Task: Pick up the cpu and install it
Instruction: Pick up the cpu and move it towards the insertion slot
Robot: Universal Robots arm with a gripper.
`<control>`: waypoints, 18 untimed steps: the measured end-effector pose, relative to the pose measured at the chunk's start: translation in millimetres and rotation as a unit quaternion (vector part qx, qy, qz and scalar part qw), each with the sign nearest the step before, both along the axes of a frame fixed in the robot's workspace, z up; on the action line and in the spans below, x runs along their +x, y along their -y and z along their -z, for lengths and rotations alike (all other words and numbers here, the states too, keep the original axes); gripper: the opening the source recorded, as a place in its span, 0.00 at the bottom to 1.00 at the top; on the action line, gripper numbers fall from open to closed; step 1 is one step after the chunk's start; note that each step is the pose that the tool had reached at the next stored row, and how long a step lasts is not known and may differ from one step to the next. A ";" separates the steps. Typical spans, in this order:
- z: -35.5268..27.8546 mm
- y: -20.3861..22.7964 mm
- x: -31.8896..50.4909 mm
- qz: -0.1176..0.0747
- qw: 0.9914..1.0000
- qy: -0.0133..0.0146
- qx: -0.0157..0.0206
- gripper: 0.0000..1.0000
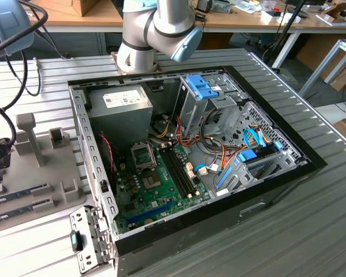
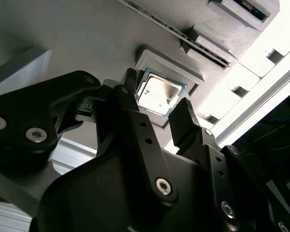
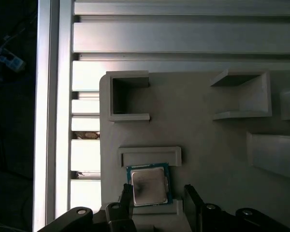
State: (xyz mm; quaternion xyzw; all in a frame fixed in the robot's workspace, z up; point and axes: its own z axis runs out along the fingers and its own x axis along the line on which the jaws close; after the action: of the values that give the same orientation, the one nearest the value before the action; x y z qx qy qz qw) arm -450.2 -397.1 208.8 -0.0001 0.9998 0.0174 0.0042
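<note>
Hand (image 3: pixel 158 192) hung directly over the cpu (image 3: pixel 149 183), fingers (image 3: pixel 127 192) apart w/ the chip between them, nothing clamped yet. Cpu lay flat, metal lid up, in a shallow seat of the grey holder (image 3: pixel 222 159) on the slotted tabletop (image 3: pixel 87 159). Same straddle in the second wrist view: cpu (image 2: pixel 158 92) framed by the two black fingers.

Risks, as I judged them:
- Hand looked off-centre: one finger hard by the chip's edge, the other w/ a clear gap. Closing could shove the cpu sideways against the seat wall, or tilt it, before both pads bit.
- Thin chip, little edge to grip, so a shallow or skewed hold could let it slip on the lift.
- Fingers set too low would hit the holder, not the chip.

Hard to tell:
- Whether the closer finger touched the cpu or sat just beside it.
- How deep the fingertips sat vs the chip's rim.
- Chip's corner by the closer finger was covered by the hand, and its underside was hidden.
- In the exterior view the open PC case (image 1: pixel 190 156) w/ the motherboard socket (image 1: pixel 143 154) lay right beside the holder under the hand; socket latch too small to read.
</note>
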 end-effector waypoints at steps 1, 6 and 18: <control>0.3 0.0 -0.1 0.000 1.000 0.000 0.000 0.54; 1.7 0.0 -0.4 0.000 1.000 0.000 0.000 0.54; 4.9 0.0 -1.2 0.000 1.000 0.000 0.000 0.54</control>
State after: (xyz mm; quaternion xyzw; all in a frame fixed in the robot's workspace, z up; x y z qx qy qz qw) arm -451.4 -397.1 203.9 -0.0001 0.9998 0.0174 0.0043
